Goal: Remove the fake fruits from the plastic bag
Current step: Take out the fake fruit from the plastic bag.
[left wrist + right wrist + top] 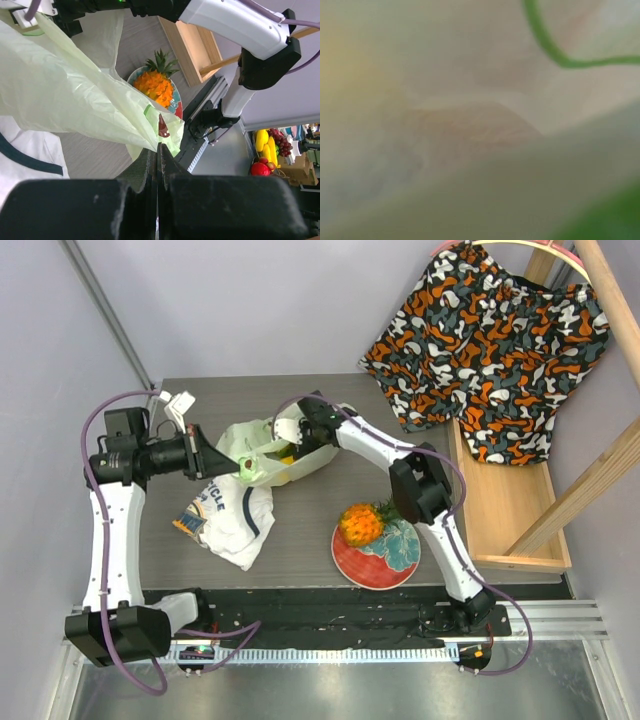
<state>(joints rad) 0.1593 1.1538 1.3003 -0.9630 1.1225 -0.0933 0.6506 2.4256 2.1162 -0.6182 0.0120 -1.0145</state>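
The pale-green plastic bag (262,452) lies at the table's back middle, its mouth held up. My left gripper (234,469) is shut on the bag's edge; in the left wrist view its jaws (160,148) pinch a fold of the bag (75,95). My right gripper reaches into the bag from the right and is hidden by the plastic; its wrist view shows only blurred bag film (470,125). A yellow fruit (287,456) shows inside the bag. The orange pineapple (360,524) lies on the red plate (375,568), also seen in the left wrist view (156,84).
A white T-shirt (235,515) lies under the left gripper, with a small packet (188,524) at its left. A wooden rack (505,505) with a patterned garment (490,335) stands at the right. The right arm (375,445) spans from plate to bag.
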